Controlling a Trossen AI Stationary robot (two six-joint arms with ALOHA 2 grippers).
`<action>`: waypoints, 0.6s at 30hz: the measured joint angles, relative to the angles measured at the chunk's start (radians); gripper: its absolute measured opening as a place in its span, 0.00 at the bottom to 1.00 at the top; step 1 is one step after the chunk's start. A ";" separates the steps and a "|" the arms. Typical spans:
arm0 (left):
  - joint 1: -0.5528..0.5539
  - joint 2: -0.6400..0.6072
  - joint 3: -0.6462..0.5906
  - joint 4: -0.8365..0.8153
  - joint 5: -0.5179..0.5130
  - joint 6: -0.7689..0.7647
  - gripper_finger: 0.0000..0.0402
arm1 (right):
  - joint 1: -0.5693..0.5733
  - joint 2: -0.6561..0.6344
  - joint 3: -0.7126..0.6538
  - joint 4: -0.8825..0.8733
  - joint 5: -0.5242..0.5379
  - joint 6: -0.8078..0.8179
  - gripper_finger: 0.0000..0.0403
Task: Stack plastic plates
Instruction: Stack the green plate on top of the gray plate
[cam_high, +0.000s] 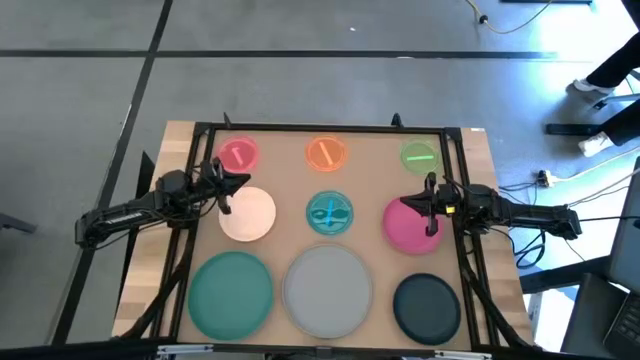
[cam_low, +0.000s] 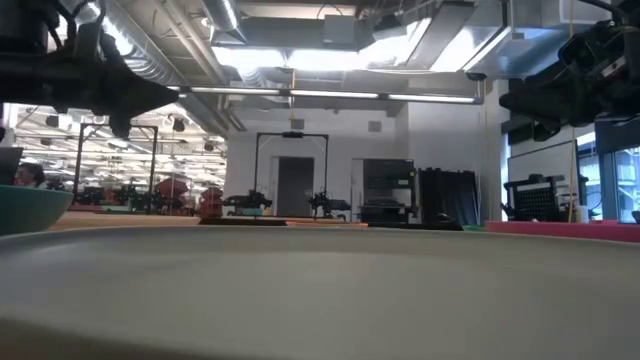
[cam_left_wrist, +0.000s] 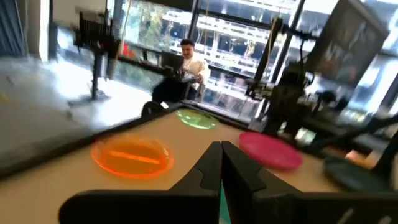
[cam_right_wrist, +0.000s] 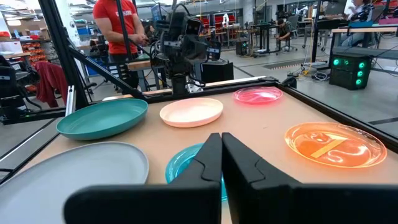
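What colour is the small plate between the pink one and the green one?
Orange, translucent; the right wrist view shows it best.

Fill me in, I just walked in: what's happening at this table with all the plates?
Two robot arms are at a table with nine plastic plates laid out in three rows, none stacked yet. The left gripper is over the pale pink plate, the right gripper over the magenta plate. Both are shut and hold nothing. The teal plate, grey plate and black plate lie in the near row, each apart from the others.
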 joint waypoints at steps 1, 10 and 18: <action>0.000 0.000 0.000 0.034 -0.020 -0.005 0.00 | 0.000 0.000 0.000 0.004 0.004 -0.016 0.00; -0.021 0.040 0.000 0.118 0.067 0.010 0.00 | 0.000 0.000 -0.001 0.058 0.031 -0.076 0.00; -0.145 0.166 0.049 0.129 0.069 0.018 0.00 | 0.000 0.000 -0.001 0.145 0.032 -0.064 0.00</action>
